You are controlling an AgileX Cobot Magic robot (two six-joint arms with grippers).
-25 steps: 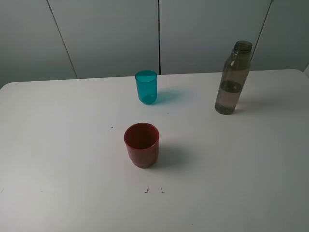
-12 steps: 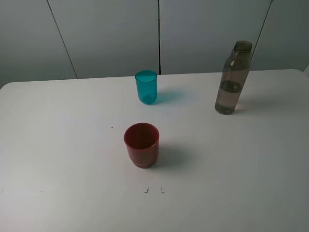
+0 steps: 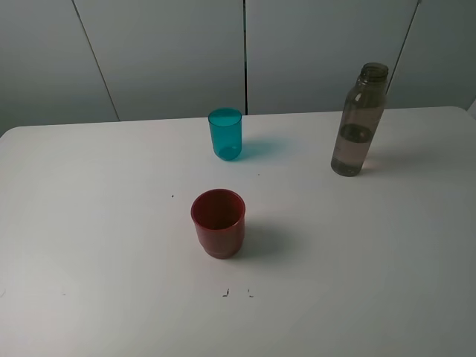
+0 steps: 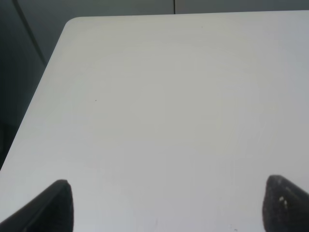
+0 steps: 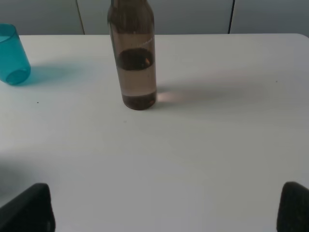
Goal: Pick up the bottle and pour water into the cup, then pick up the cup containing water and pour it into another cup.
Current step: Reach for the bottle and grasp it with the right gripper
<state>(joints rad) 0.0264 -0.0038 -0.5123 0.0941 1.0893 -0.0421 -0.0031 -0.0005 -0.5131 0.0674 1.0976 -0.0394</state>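
The tall smoky grey-brown bottle [image 3: 358, 123] stands upright at the back right of the white table [image 3: 372, 253], partly filled with water. It shows again in the right wrist view, bottle [image 5: 132, 55], well ahead of my right gripper [image 5: 166, 212], which is open with nothing between its fingertips [image 5: 29, 208]. The teal-blue cup [image 3: 225, 134] stands at the back middle; its edge shows as cup [image 5: 12, 62]. The wider dark red cup [image 3: 218, 222] stands nearer the front. My left gripper [image 4: 169, 205] is open over bare table. Neither arm shows in the high view.
Grey wall panels [image 3: 171, 52] rise behind the table's far edge. The table's rounded far corner [image 4: 72, 21] and side edge show in the left wrist view, with dark floor beyond. Small dark marks [image 3: 225, 293] lie near the front of the table.
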